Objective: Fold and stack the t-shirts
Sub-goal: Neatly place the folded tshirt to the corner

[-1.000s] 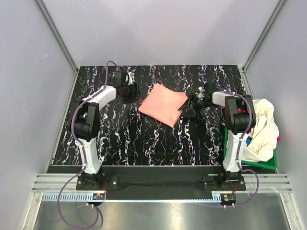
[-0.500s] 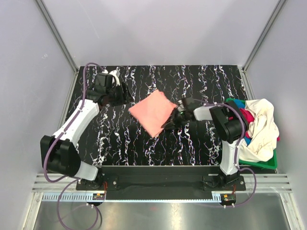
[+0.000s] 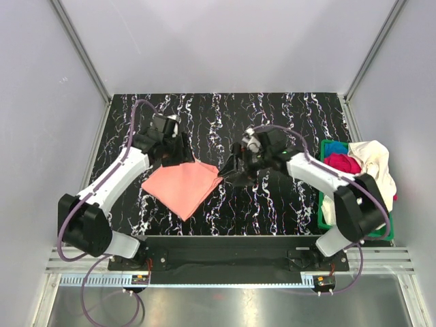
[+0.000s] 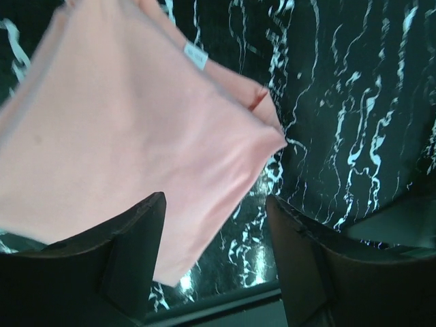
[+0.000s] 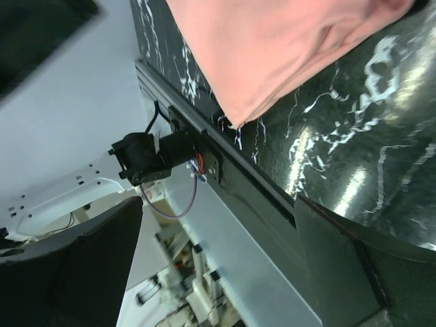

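A salmon-pink t-shirt [image 3: 180, 187], folded into a square, lies flat on the left front part of the table. In the left wrist view the salmon-pink t-shirt [image 4: 122, 136] shows its small white neck label [image 4: 195, 56]. My left gripper [image 3: 178, 155] hovers open over the shirt's far edge, nothing clamped between its fingers [image 4: 129, 252]. My right gripper [image 3: 230, 170] stands wide open just off the shirt's right corner and holds nothing. In the right wrist view the shirt [image 5: 272, 48] lies beyond the gripper. A cream-white t-shirt [image 3: 373, 170] and a magenta one [image 3: 340, 163] sit heaped in the basket.
The green plastic basket [image 3: 325, 146] stands at the table's right edge, beside the right arm's base. The black marbled table [image 3: 272, 204] ends at a metal rail along the front [image 5: 225, 177]. Grey walls close in the left, back and right.
The salmon-pink shirt has slid from the middle of the table to the left front. My right gripper lifted off it and opened wide. The left gripper moved onto its far edge.
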### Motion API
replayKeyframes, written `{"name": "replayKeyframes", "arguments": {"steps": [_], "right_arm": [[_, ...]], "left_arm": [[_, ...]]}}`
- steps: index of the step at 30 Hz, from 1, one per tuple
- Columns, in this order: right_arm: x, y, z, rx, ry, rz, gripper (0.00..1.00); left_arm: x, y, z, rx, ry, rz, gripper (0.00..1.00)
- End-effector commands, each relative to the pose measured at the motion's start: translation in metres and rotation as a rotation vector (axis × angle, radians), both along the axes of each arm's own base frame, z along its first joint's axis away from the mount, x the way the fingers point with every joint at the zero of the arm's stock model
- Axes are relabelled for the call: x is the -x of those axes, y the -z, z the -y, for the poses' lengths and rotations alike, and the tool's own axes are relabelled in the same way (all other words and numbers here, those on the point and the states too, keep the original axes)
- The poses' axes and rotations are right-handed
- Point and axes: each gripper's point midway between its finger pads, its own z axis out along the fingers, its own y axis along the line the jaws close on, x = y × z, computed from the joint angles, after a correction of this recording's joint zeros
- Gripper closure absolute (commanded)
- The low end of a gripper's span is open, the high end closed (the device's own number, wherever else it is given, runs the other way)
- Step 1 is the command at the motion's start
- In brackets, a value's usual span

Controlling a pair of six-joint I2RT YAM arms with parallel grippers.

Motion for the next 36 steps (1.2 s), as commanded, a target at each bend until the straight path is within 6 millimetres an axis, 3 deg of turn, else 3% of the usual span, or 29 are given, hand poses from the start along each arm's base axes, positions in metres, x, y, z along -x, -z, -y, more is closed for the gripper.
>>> {"name": "replayKeyframes", "arguments": {"steps": [1, 3, 4, 5, 7, 8, 10, 11, 13, 14, 17, 21, 28, 31, 32, 34, 35, 36], "right_arm": [[-0.010, 0.002, 0.040, 0.079, 0.017, 0.060, 0.00], [-0.018, 0.009, 0.041, 0.069, -0.025, 0.076, 0.00], [-0.030, 0.000, 0.035, 0.053, -0.055, 0.111, 0.00], [-0.037, 0.021, 0.033, 0.090, -0.081, 0.071, 0.00], [-0.057, 0.018, 0.025, 0.079, -0.120, 0.125, 0.03], [-0.064, 0.033, 0.023, 0.099, -0.127, 0.113, 0.10], [-0.083, 0.028, 0.013, 0.074, -0.168, 0.175, 0.30], [-0.087, 0.043, 0.010, 0.078, -0.183, 0.144, 0.35], [-0.093, 0.044, 0.001, 0.043, -0.227, 0.159, 0.38], [-0.095, 0.058, 0.001, 0.052, -0.235, 0.131, 0.37], [-0.092, 0.072, -0.002, 0.039, -0.273, 0.077, 0.30], [-0.084, 0.078, -0.009, 0.008, -0.296, 0.037, 0.30], [-0.076, 0.100, -0.025, -0.011, -0.322, -0.034, 0.42], [-0.078, 0.105, -0.025, 0.005, -0.310, -0.045, 0.55], [-0.078, 0.106, -0.024, 0.019, -0.306, -0.049, 0.67], [-0.081, 0.117, -0.014, 0.095, -0.257, -0.062, 0.82], [-0.082, 0.114, -0.010, 0.118, -0.226, -0.061, 0.91], [-0.074, 0.124, 0.000, 0.142, -0.172, -0.120, 0.99]], "left_arm": [[0.006, 0.010, -0.005, -0.068, -0.119, -0.052, 0.36], [0.014, 0.020, -0.008, -0.084, -0.188, -0.076, 0.39], [0.017, 0.019, -0.010, -0.087, -0.211, -0.074, 0.40], [0.019, 0.020, -0.012, -0.086, -0.231, -0.072, 0.41], [0.023, 0.023, -0.012, -0.070, -0.257, -0.083, 0.41], [0.026, 0.020, -0.012, -0.062, -0.262, -0.078, 0.42], [0.030, 0.018, -0.011, -0.058, -0.266, -0.075, 0.42], [0.030, 0.014, -0.012, -0.048, -0.270, -0.065, 0.43], [0.034, 0.014, -0.012, -0.045, -0.265, -0.063, 0.43], [0.035, 0.014, -0.013, -0.049, -0.264, -0.064, 0.43], [0.038, 0.014, -0.017, -0.068, -0.264, -0.062, 0.43], [0.034, 0.010, -0.016, -0.073, -0.258, -0.051, 0.42], [0.027, 0.007, -0.011, -0.072, -0.239, -0.050, 0.43], [0.023, 0.006, -0.008, -0.074, -0.228, -0.048, 0.43], [0.021, 0.007, -0.006, -0.071, -0.220, -0.054, 0.43], [0.018, 0.010, -0.001, -0.072, -0.198, -0.066, 0.43], [0.018, 0.012, 0.001, -0.075, -0.189, -0.079, 0.43], [0.012, 0.016, 0.005, -0.083, -0.173, -0.094, 0.43]]}}
